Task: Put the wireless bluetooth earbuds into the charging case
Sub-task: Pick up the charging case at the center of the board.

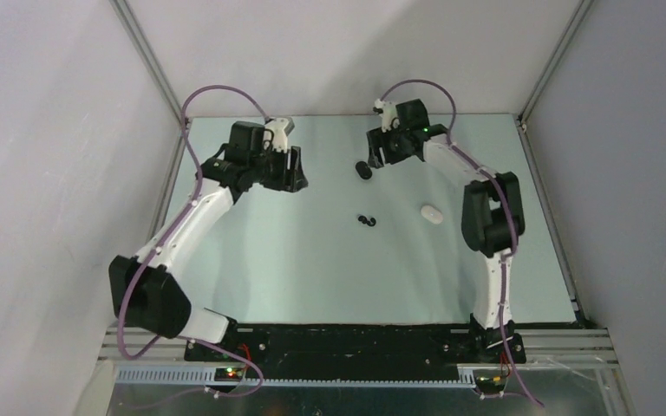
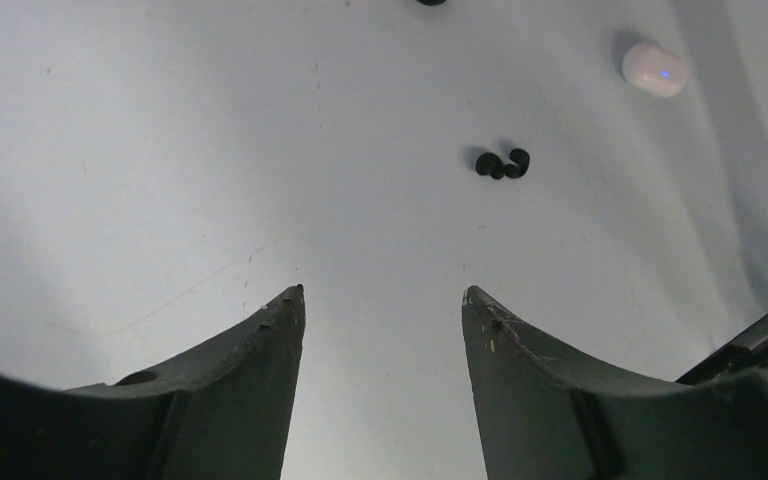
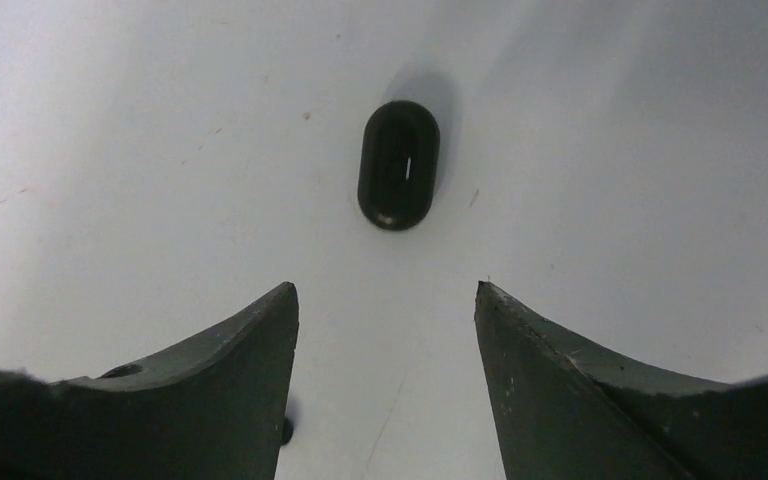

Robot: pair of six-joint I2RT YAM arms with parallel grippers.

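While both arms reach over the far half of the table [image 1: 312, 277], the left gripper [image 2: 382, 292] stands with jaws apart and empty. The right gripper [image 3: 385, 287] is likewise spread and empty, just short of the black case [image 3: 398, 165]. Two black earbuds [image 2: 501, 164] lie touching each other mid-table, near the white case [image 2: 654, 69], outside both cases.

White arm links [image 1: 192, 218], black joints [image 1: 149, 296], purple cables [image 1: 198, 97]
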